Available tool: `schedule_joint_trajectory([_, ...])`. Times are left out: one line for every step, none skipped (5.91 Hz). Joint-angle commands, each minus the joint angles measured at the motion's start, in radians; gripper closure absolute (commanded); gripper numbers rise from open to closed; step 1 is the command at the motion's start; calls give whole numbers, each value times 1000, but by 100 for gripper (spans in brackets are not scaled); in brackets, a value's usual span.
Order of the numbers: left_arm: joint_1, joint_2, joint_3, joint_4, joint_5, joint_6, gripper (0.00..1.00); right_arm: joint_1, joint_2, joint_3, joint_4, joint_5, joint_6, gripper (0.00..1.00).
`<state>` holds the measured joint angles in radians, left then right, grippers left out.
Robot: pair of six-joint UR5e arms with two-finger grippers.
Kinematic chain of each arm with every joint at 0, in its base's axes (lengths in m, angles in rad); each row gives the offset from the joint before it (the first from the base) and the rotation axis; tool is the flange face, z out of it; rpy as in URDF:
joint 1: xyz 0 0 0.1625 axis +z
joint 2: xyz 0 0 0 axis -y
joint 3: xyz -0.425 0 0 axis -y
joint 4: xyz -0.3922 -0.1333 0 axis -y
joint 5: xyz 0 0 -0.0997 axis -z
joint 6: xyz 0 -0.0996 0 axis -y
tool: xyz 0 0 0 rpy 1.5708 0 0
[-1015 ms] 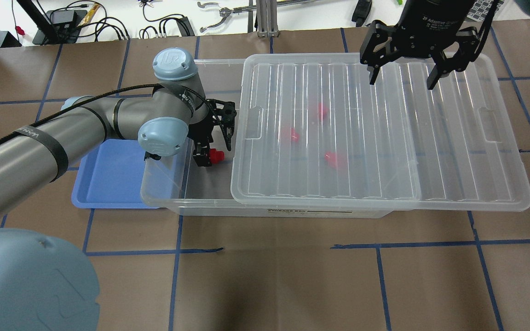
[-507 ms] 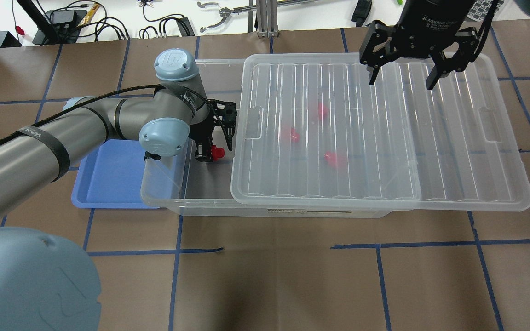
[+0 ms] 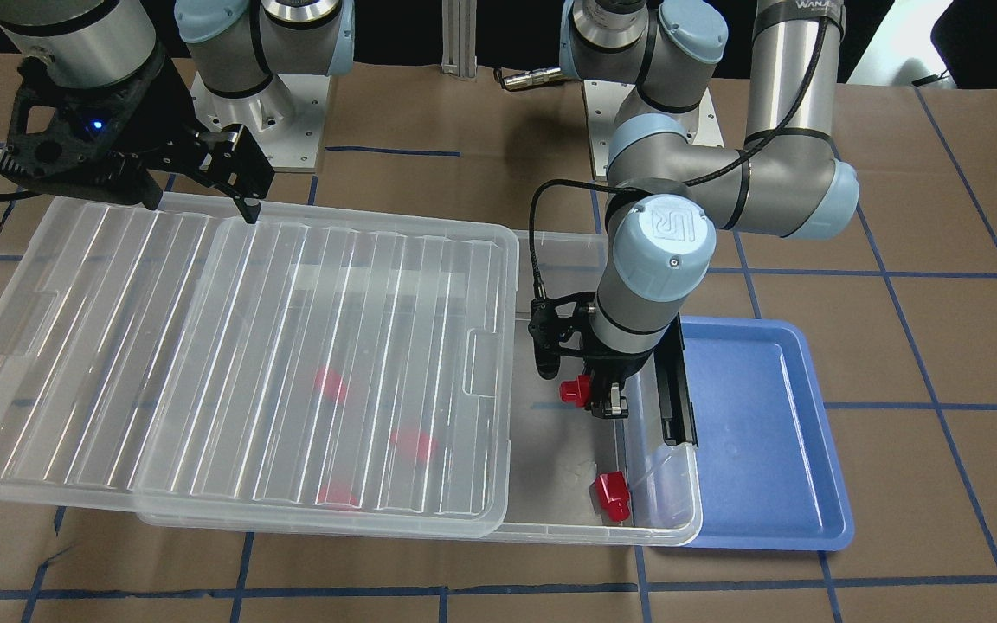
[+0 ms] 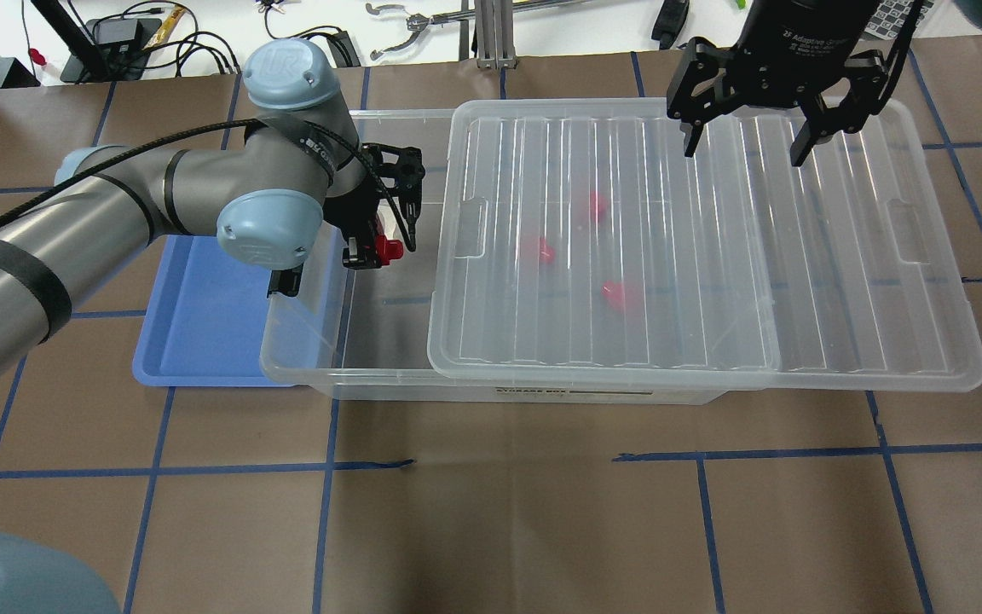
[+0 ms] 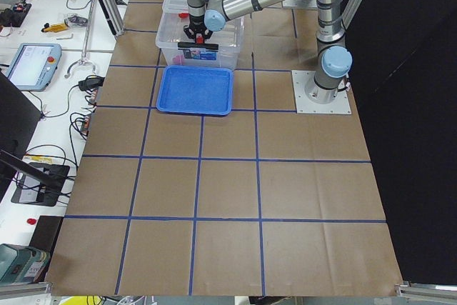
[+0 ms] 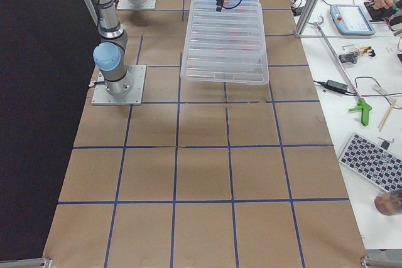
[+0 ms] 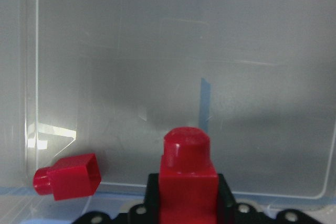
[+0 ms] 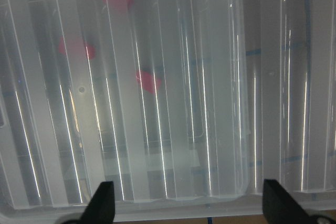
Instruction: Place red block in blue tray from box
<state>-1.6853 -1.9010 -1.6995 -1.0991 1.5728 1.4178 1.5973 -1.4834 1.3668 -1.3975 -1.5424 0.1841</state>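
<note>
While the left gripper (image 4: 374, 250) has its fingers clamped on the cube body of a small bright red plastic block with a round stub (image 4: 389, 248), that block hangs over the open left end of the large shallow clear plastic box (image 4: 337, 372), above the box floor and apart from it. Long axis of the held red block (image 3: 572, 391): level, along the bench's length. The stub points toward the bench's right end, at the near edge of the ribbed translucent lid (image 4: 670, 256). In the left wrist view the stub (image 7: 186, 142) sticks out past the fingers. I cannot tell whether the block sits above or below the box rim. The lid lies slid toward the right end of the bench and overhangs the box there. A second red block (image 3: 612, 497) lies on its side on the bare floor, in the box corner nearest the bench's operator edge and left end. Three more red blocks (image 4: 593, 205) (image 4: 536, 249) (image 4: 621, 296) show blurred through the lid. The shallow rectangular light-blue plastic tray (image 4: 201, 341) lies just beside the box's left short end, the one with the black latch (image 3: 676, 389). Whether tray and box touch, I cannot tell. The right gripper (image 4: 742, 153) hangs above the right part of the lid, fingers wide apart, gripping nothing.
</note>
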Motion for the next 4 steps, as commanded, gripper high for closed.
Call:
schedule_joint_trajectory([3, 100, 99, -190, 7, -8, 80, 0, 0, 0, 0, -2, 0, 0])
schedule_joint_trajectory([4, 127, 156, -265, 9, -14, 80, 0, 0, 0, 0, -2, 0, 0])
schedule_joint_trajectory([45, 129, 165, -260, 10, 2, 80, 0, 0, 0, 0, -4, 0, 0])
schedule_joint_trajectory([115, 140, 161, -263, 7, 7, 80, 0, -2, 0, 2, -5, 0, 0])
